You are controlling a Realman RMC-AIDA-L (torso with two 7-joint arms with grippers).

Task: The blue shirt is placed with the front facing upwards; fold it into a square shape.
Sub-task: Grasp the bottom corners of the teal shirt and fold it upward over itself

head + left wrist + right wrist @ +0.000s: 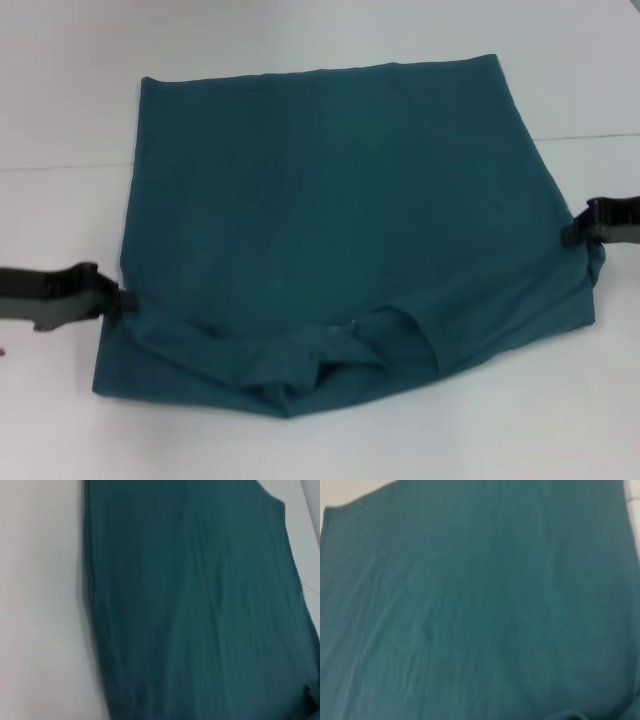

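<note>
The blue shirt (pixel 330 220) lies on the white table as a broad teal panel with no lettering showing. Its near edge is bunched into loose folds (pixel 340 360). In the head view my left gripper (pixel 122 297) reaches in low from the left and is shut on the shirt's left edge. My right gripper (pixel 572 233) comes in from the right and is shut on the right edge. The left wrist view shows only smooth shirt cloth (pixel 200 605) beside bare table. Shirt cloth (pixel 480 605) fills the right wrist view.
The white table (pixel 60 100) surrounds the shirt, and a faint seam line (pixel 60 166) runs across it at the far side. Nothing else lies on it.
</note>
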